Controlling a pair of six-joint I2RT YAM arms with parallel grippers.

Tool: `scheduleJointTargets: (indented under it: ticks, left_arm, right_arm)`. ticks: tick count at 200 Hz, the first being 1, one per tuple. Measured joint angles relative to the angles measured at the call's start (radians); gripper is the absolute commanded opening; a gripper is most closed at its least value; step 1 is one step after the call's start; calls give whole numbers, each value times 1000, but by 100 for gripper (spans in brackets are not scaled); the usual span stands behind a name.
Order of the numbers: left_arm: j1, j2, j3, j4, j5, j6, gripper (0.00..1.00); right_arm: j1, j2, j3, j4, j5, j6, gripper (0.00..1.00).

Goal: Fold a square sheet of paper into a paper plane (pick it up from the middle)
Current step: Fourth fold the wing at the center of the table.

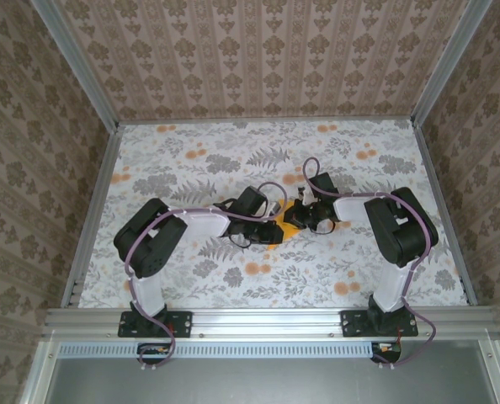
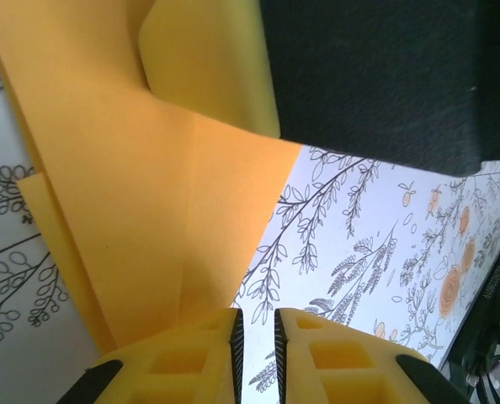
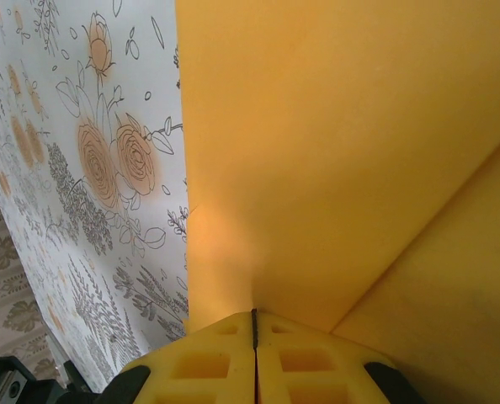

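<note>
While paper (image 2: 132,210) lies plain — lettering (image 2: 490,286) illegible.

no clear wording anywhere; just a strip of tiny white print on the black part (image 2: 488,290), left wrist view, too blurred to read.

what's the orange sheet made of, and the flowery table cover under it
The orange sheet looks like thin matte paper: it holds sharp creases and its folded flap curls without glare. The flowery table cover seems a printed cloth or vinyl, matte; no weave can be made out, so which is open.
</note>
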Motion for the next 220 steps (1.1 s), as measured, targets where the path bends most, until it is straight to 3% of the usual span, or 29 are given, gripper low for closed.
scheduleJointTargets:
  ticks: [117, 220]
  left_arm:
    - [-1, -15, -71, 71, -20, -22, 19]
    - [-2, -103, -183, 73, -45, -17, 0]
  right_arm:
    - [0, 5, 13, -23, 0, -16, 7]
    - [0, 8, 19, -33, -3, -19, 7]
